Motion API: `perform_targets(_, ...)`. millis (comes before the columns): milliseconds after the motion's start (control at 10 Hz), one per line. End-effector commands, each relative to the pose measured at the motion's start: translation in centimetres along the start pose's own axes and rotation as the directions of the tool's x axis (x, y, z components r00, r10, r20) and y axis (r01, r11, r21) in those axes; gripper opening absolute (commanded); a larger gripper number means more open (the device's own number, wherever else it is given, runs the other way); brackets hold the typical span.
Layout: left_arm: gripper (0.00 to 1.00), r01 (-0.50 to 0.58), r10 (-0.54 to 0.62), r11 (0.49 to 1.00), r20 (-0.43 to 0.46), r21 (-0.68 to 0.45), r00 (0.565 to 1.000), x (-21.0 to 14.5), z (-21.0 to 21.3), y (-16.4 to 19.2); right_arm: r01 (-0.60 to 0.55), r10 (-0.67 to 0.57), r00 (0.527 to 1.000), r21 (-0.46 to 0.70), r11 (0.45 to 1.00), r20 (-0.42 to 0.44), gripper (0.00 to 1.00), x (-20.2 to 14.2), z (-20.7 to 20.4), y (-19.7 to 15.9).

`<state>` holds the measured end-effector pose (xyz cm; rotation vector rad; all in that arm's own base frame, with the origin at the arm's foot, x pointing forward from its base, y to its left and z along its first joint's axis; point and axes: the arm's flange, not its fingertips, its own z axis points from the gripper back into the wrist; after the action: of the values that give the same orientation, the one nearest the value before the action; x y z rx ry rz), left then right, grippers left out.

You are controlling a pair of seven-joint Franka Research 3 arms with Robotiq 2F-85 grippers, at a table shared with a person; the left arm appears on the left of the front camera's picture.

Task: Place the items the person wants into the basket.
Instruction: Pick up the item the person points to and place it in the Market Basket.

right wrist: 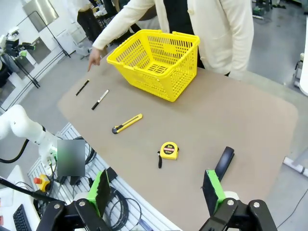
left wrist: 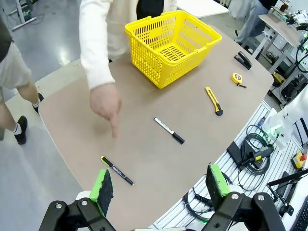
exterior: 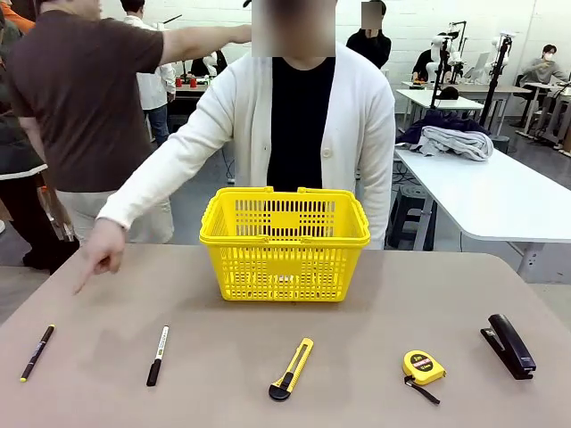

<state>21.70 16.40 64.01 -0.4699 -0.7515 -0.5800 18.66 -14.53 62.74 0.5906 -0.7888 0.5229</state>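
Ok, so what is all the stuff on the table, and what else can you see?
table: one, brown, between robot and person
basket: one, yellow, far middle of the table, empty
pen: one, dark, near edge, far left
marker: one, white with black cap, right of the pen
knife: one, yellow and black, near edge, middle
tape measure: one, yellow, right of the knife
stapler: one, black, far right
person: one, white cardigan, behind the basket
hand: one, pointing down, near the pen
left gripper: one, black with green pads, open
right gripper: one, same colours, open
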Motion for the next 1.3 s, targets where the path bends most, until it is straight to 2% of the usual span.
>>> perform_targets(0,1.0,0.008,-0.008,1.0,0.002,-0.002,1.0,0.3,0.1,0.0,-0.004,0.004,1.0,0.001,1.0,-0.003,1.0,0.0,-0.2,0.1)
perform_targets(600,1.0,0.0,0.0,1.0,0.0,0.0,1.0,0.0,0.0,0.0,-0.004,0.004,1.0,0.001,1.0,-0.003,1.0,0.0,-0.2,0.1)
perform_targets(700,1.0,0.017,0.002,0.993,-0.167,0.115,0.986,0.9,-2.4,-0.6,-0.004,0.004,1.0,0.001,1.0,-0.003,1.0,0.0,-0.2,0.1)
perform_targets(900,1.0,-0.002,0.101,0.973,-0.421,0.229,0.901,1.8,-9.1,0.0,-0.004,0.004,1.0,0.001,1.0,-0.003,1.0,0.0,-0.2,0.1)
perform_targets(1000,1.0,-0.005,0.135,0.965,-0.482,0.261,0.866,1.4,-11.7,0.5,-0.004,0.004,1.0,0.001,1.0,-0.003,1.0,0.0,-0.2,0.1)
perform_targets(1200,1.0,0.006,0.174,0.95,-0.547,0.312,0.819,0.1,-15.7,0.6,-0.004,0.004,1.0,0.001,1.0,-0.003,1.0,0.0,-0.2,0.1)
